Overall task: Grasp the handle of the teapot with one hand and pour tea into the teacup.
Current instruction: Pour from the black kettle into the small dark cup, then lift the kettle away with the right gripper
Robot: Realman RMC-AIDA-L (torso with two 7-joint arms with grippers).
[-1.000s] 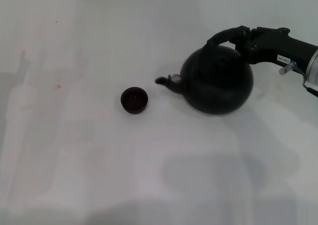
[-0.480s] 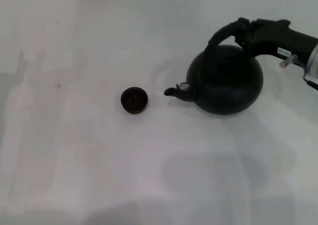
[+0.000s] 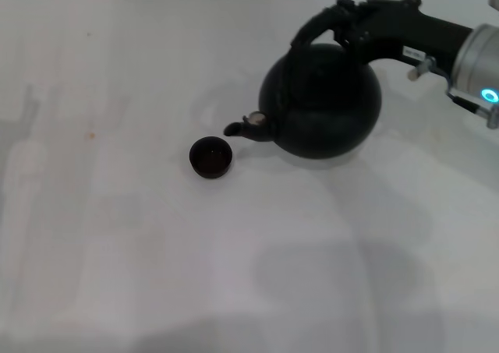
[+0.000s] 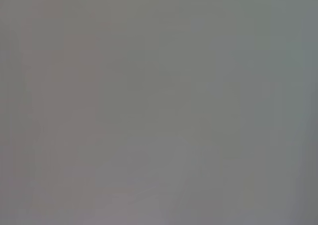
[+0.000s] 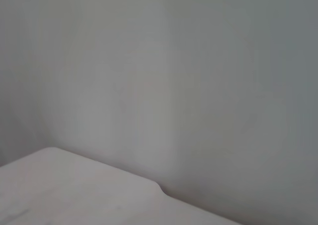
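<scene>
the right tool (image 3: 352, 19) is gripping the handle (image 3: 312, 32), closed on it, holding the teapot (image 3: 320, 104) beside the teacup (image 3: 210, 157); tilting early risks spilling onto the table (image 3: 156, 252).

One teapot (image 3: 321, 104) with one handle (image 3: 316, 27) (gripper at the teapot's one o'clock), one teacup (image 3: 210, 157), one white table (image 3: 156, 259).

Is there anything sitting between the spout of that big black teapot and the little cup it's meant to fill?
Nothing visible. In the head view, the teapot hangs from its handle in the right gripper, and only bare white table shows in the short gap between its spout and the teacup.
</scene>
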